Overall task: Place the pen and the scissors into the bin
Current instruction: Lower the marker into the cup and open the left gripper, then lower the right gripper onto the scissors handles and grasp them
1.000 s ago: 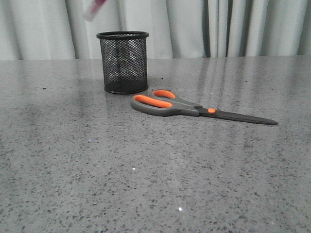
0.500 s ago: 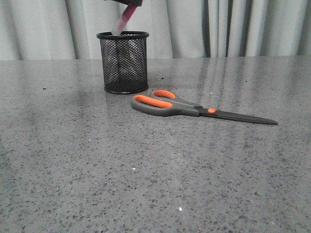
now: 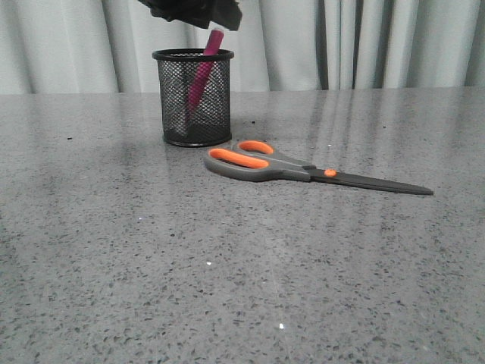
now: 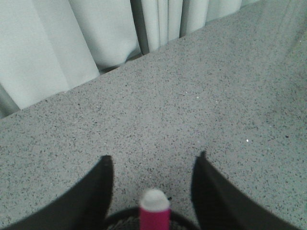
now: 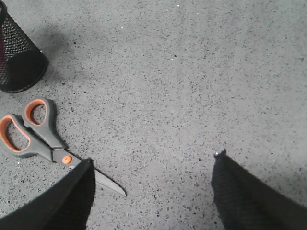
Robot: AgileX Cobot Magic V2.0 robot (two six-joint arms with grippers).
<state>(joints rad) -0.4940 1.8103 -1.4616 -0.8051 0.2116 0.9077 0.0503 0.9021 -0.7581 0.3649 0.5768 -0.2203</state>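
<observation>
The black mesh bin (image 3: 193, 97) stands at the back left of the table. The magenta pen (image 3: 203, 72) leans inside it, its top poking above the rim. My left gripper (image 3: 189, 9) hovers just over the bin. In the left wrist view my left gripper (image 4: 154, 157) is open, and the pen's white end (image 4: 154, 200) stands free between the fingers over the bin's rim (image 4: 120, 219). The scissors (image 3: 303, 168) lie flat just right of the bin, blades pointing right. My right gripper (image 5: 153, 159) is open and empty above the table, beside the scissors (image 5: 36, 136) and the bin (image 5: 17, 57).
Grey speckled tabletop (image 3: 242, 288) with pale curtains (image 3: 364, 45) along its far edge. The scissors' handles lie close to the bin's base.
The pen has gone from above the bin's rim down into the bin. My left gripper has come lower into the front view. The scissors have not moved.
</observation>
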